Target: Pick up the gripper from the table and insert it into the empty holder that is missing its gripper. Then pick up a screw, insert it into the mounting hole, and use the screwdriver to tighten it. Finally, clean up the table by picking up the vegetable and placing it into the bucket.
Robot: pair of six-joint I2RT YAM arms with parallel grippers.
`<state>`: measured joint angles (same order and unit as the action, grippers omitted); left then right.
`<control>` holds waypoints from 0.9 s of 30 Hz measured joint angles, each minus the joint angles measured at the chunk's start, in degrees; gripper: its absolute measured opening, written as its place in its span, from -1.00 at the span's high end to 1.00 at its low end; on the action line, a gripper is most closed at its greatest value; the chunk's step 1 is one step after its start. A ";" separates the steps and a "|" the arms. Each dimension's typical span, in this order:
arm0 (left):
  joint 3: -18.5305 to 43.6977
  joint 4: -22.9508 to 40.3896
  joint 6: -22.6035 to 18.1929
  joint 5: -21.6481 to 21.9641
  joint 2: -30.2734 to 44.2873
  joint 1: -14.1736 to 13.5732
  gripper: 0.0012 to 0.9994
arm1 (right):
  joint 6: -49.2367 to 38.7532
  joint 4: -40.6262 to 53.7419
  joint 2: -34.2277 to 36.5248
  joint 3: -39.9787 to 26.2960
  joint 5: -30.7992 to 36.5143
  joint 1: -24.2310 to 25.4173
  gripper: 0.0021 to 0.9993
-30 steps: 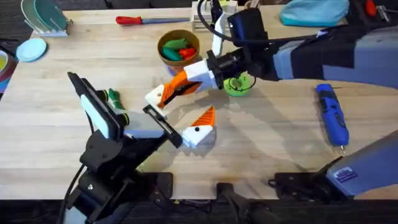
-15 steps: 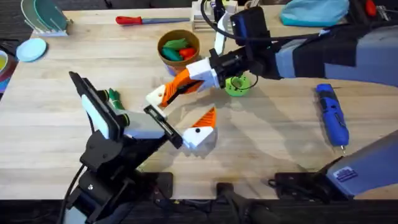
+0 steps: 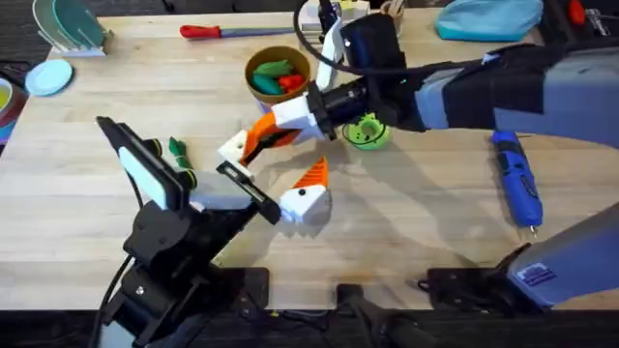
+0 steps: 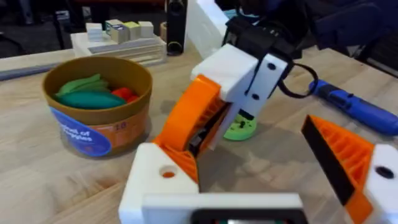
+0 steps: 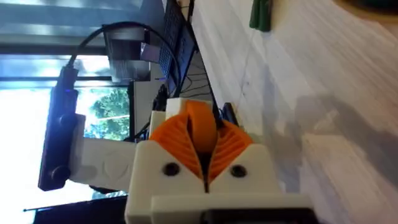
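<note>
My right gripper (image 3: 263, 137) reaches across the middle and is shut on the orange ribbed gripper (image 3: 253, 141). The piece's lower end presses against the white holder (image 3: 230, 148), the bare finger base of my left gripper (image 3: 273, 169). In the left wrist view the gripper (image 4: 186, 118) slants down onto the holder (image 4: 158, 183); my left gripper (image 4: 255, 180) is open, its other finger carrying an orange tip. The right wrist view has both pads closed on the orange piece (image 5: 200, 121). The blue screwdriver (image 3: 515, 179) lies at the right. The dark-green vegetable (image 3: 177, 148) lies beside the left arm. The bucket (image 3: 253, 89) holds toy vegetables.
A lime-green ring disc (image 3: 368, 130) sits under the right wrist. A red-handled tool (image 3: 208, 31) lies at the back edge. Stacked blocks (image 4: 118, 37) stand behind the bucket. Plates and a rack (image 3: 63, 34) are at the far left, a blue cloth (image 3: 488, 17) at the back right.
The right gripper has shifted left with the orange gripper, and the left gripper has moved slightly left with it. The piece stays against the holder.
</note>
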<state>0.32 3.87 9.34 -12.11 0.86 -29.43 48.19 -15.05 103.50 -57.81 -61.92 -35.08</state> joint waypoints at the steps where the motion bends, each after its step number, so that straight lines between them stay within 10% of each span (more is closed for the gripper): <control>1: 0.00 0.03 0.10 0.42 0.00 0.10 -0.99 | 0.05 -0.44 0.00 -0.01 0.72 -0.30 0.99; 14: 0.00 0.19 0.42 1.85 0.00 0.13 -0.99 | -0.02 -0.92 0.00 -0.16 2.53 -1.00 0.98; 27: 0.00 -0.09 -1.93 0.91 -0.13 -0.19 -0.99 | -1.72 0.30 0.63 -0.14 -1.25 0.81 0.03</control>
<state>0.32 3.78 7.41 -11.20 0.73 -29.62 46.47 -14.75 104.13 -57.95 -63.17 -34.28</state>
